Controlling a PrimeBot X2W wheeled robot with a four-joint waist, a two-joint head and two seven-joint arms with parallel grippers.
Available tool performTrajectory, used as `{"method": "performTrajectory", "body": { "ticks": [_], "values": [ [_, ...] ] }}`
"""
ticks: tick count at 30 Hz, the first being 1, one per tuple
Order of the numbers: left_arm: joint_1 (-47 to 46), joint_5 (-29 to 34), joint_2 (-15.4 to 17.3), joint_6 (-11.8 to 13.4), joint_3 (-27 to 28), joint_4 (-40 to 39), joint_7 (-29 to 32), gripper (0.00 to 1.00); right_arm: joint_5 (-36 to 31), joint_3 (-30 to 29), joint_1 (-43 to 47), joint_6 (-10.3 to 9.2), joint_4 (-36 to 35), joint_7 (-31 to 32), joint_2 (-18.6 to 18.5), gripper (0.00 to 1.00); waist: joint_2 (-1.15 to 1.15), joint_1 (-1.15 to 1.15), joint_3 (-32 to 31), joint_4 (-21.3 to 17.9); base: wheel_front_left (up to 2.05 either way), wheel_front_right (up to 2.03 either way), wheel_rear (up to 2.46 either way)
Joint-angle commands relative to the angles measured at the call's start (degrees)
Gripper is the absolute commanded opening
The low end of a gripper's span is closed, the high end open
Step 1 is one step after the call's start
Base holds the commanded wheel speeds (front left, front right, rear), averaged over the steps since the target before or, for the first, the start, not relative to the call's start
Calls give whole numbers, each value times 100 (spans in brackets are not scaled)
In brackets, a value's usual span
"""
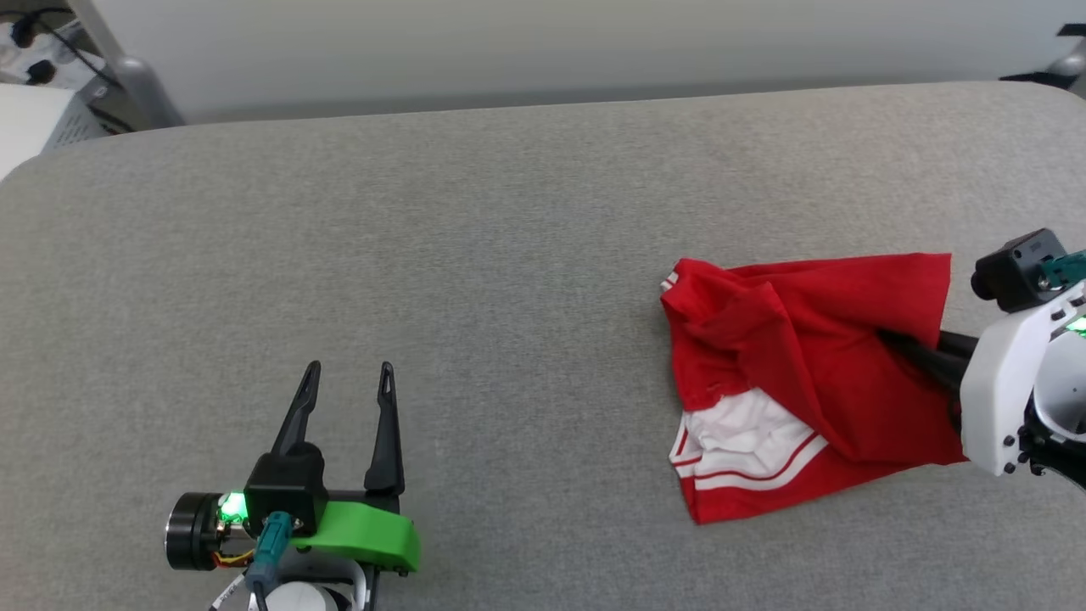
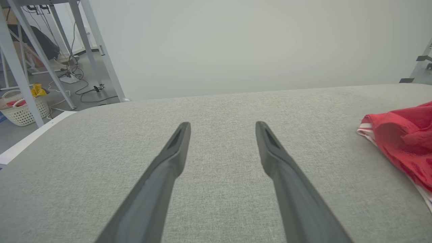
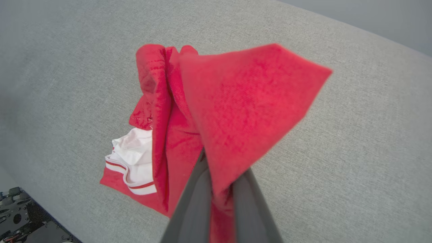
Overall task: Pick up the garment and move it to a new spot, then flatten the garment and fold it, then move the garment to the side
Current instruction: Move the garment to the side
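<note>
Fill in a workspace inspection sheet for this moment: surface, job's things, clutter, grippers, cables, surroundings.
Surface: grey fabric-covered table, smooth, no stains seen.
Job's things: red jersey T-shirt, crumpled on the robot's right side; one white sleeve with red stripes faces up; lettering hidden.
Clutter: nothing seen.
Grippers: left gripper open over the table, holding nothing; right gripper shut on a red fold of the T-shirt.
Cables: loose cables on the floor beyond the table.
Surroundings: pale wall, metal frame legs, white laundry basket on the floor.

One garment (image 1: 806, 373), one grey padded table (image 1: 424, 255), one white laundry basket (image 2: 25, 113), two pairs of dark jaws
</note>
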Motion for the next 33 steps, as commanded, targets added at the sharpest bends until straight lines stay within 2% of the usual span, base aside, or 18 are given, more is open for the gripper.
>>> {"method": "performTrajectory", "body": {
  "ticks": [1, 5, 10, 17, 25, 33],
  "values": [
    [-13, 9, -11, -4, 21, -32, -33, 100, 28, -50, -137, -4, -12, 42, -58, 0, 0, 0, 140, -421, 0, 0, 0],
    [-138, 39, 16, -18, 63, -115, -33, 100, 83, -144, -304, -4, 98, 124, -200, 0, 0, 0, 380, -593, 0, 0, 0],
    [-331, 107, 68, -48, 55, -271, -33, 100, 22, -359, -565, -4, 478, 127, -428, 0, 0, 0, 794, -614, 0, 0, 0],
    [-653, 180, 148, -96, 7, -511, -33, 100, -245, -573, -1055, -4, 1416, 146, -999, 0, 0, 0, 1435, -415, 0, 0, 0],
    [-1005, 208, 180, -101, -44, -784, -33, 100, -600, -774, -1649, -4, 2518, 4, -1433, 0, 0, 0, 2044, -180, 0, 0, 0],
    [-1143, 222, 200, -61, -80, -918, -33, 100, -853, -909, -2093, -4, 3341, -212, -1353, 0, 0, 0, 2281, -60, 0, 0, 0]
  ]
}}
